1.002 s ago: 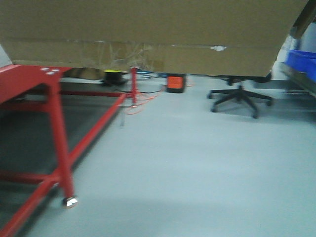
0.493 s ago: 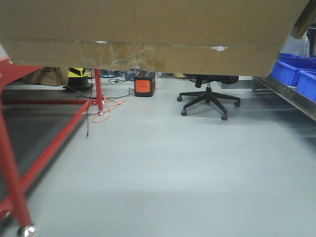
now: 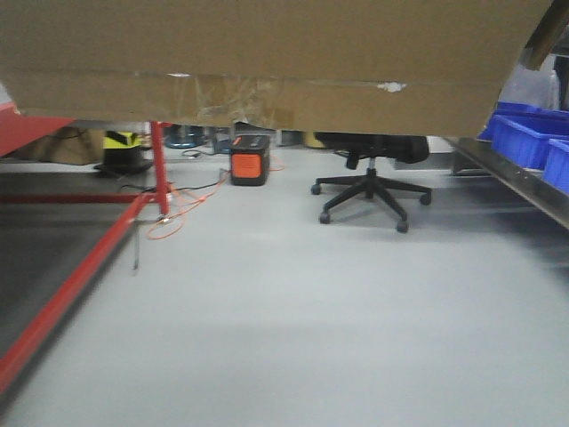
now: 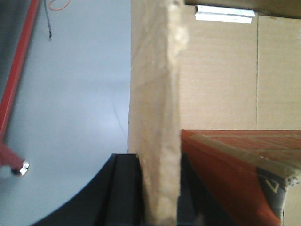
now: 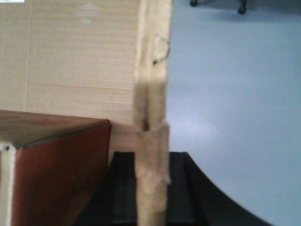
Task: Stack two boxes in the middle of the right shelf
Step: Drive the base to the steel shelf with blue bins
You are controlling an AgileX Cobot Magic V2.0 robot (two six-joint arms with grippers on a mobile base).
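Box (image 3: 267, 53) held aloft, filling the top of the front view; taped lower strip, small white fleck. Left claw (image 4: 157, 197) clamped on one box wall; right claw (image 5: 151, 188) clamped on another wall. White label (image 4: 225, 13) inside box, writing unreadable. Shelf (image 3: 520, 182) at right carries blue bins (image 3: 533, 142); box not on it. Chair (image 3: 369, 182) beyond.
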